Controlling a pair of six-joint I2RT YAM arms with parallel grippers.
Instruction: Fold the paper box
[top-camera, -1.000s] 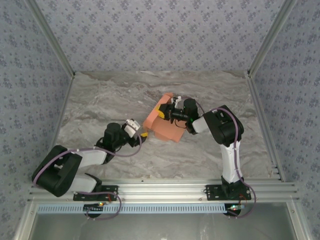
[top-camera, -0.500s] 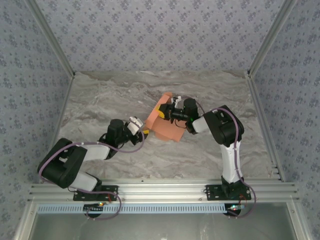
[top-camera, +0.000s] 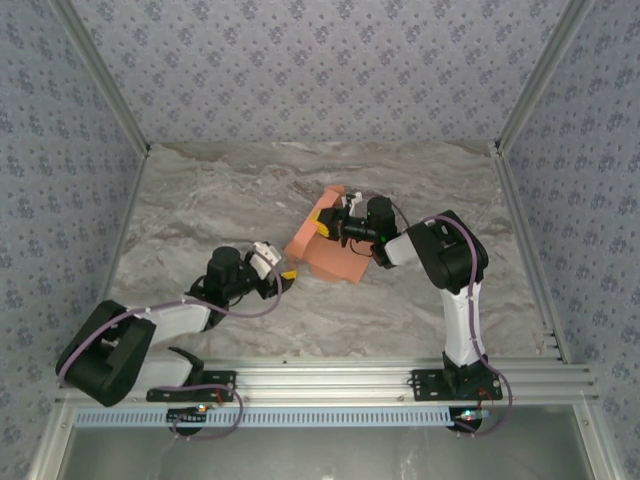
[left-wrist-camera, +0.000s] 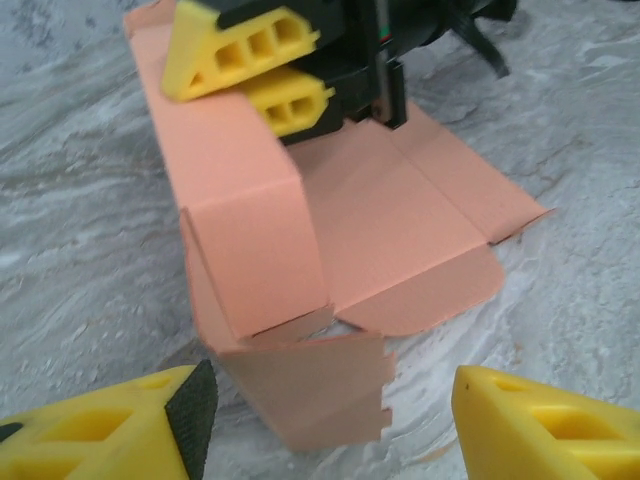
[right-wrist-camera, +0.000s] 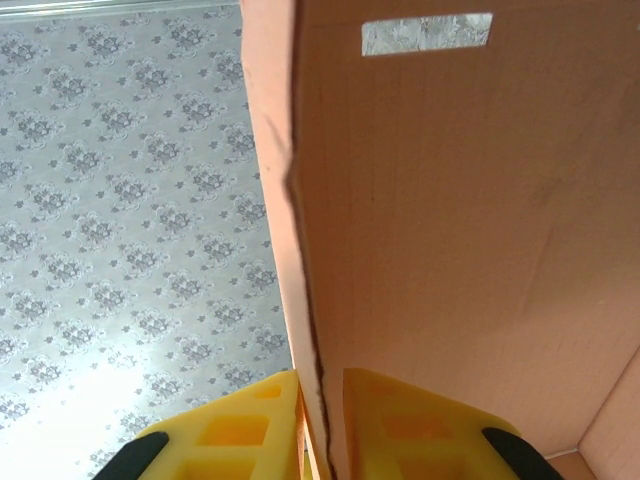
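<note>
Pinching the paper box (top-camera: 322, 248) just above the middle of the top view, the right gripper (top-camera: 336, 224) has its yellow fingers (right-wrist-camera: 232, 425) clamped on a thin raised wall of the orange-salmon card, and its own wrist view catches that card edge squeezed between the two pads at the bottom of the frame. A small rectangular slot (right-wrist-camera: 426, 34) is cut through the panel near the top of that view. The box sits half-formed on the marbled grey surface (top-camera: 200, 200): one side panel stands up, while the broad base panel and its rounded flap lie flat and spread toward the right of the left wrist view. A notched tab juts toward the bottom centre there. And the left gripper (top-camera: 284, 270) sits low, just beside the box's lower-left corner in the top view, jaws spread wide and holding nothing, one yellow finger in each bottom corner of its wrist view, the tab just ahead of the gap and untouched.
</note>
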